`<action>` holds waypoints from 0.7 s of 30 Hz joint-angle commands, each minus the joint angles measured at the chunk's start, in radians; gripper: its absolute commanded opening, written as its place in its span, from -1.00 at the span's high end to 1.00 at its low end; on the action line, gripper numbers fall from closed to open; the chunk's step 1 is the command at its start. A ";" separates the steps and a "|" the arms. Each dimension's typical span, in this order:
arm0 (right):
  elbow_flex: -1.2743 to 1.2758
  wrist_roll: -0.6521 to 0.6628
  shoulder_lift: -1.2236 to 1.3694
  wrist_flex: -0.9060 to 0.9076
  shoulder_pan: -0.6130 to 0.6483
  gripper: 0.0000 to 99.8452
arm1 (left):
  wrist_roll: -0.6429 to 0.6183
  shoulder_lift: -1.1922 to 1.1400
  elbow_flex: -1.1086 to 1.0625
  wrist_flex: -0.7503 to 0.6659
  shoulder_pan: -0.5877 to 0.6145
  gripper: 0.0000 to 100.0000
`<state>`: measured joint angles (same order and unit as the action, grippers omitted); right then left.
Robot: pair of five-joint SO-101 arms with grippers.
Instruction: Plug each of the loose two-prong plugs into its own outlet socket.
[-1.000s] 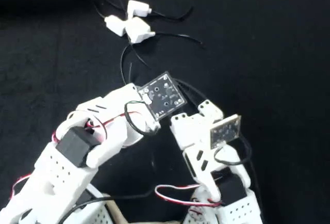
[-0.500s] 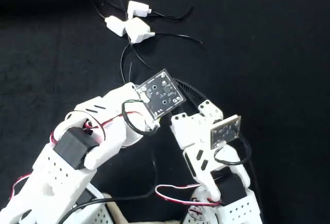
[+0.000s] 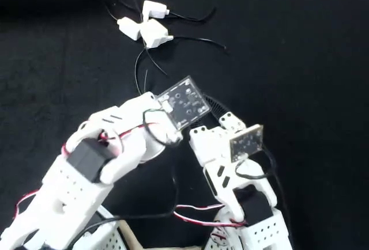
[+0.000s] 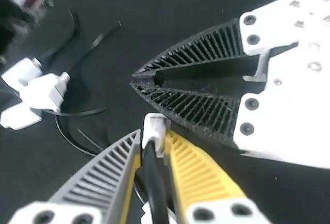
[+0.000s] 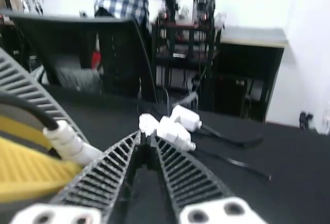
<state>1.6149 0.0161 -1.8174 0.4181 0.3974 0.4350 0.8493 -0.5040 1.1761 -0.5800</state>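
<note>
Left arm (image 3: pixel 98 158): rises from the near edge and angles forward toward the middle of the black counter (image 3: pixel 300 60).
Right arm (image 3: pixel 230 169): stands beside it, leaning forward.
Left gripper (image 4: pixel 153 137): grey and yellow fingers (image 4: pixel 198 175) pinch 1 white plug (image 4: pixel 153 125); its black cable (image 4: pixel 154 182) runs back between them.
Right gripper (image 5: pixel 148 140): black ribbed fingers (image 5: pixel 180 175) are pressed together, with the tips near the held plug.
Far end: 3 white connector blocks (image 3: pixel 144 26) with black leads lie clustered, well apart from both grippers.

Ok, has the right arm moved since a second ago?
Yes, slightly: its wrist board shifted toward the left arm, while the far connectors stayed put.
</note>
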 commanded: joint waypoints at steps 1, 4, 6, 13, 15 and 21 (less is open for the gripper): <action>-0.002 0.008 -0.038 -0.002 -0.002 0.98 | -0.008 -0.041 0.019 -0.034 0.027 0.94; 0.002 0.002 -0.038 -0.031 -0.038 0.98 | -0.009 -0.074 -0.001 -0.103 0.024 0.94; 0.019 0.002 -0.038 -0.051 -0.055 0.98 | -0.011 -0.084 -0.028 -0.164 0.024 0.94; 0.073 0.002 -0.030 -0.149 -0.061 0.97 | -0.011 -0.084 -0.116 -0.264 0.022 0.94; 0.073 0.002 -0.036 -0.146 -0.061 0.97 | -0.008 -0.084 -0.127 -0.256 0.028 0.94; 0.073 -0.104 -0.033 -0.147 -0.147 0.86 | -0.008 -0.084 -0.119 -0.150 0.111 0.94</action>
<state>1.6886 -0.0130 -1.8159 0.2877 0.2992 0.4365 0.7649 -0.6498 0.9751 -0.5217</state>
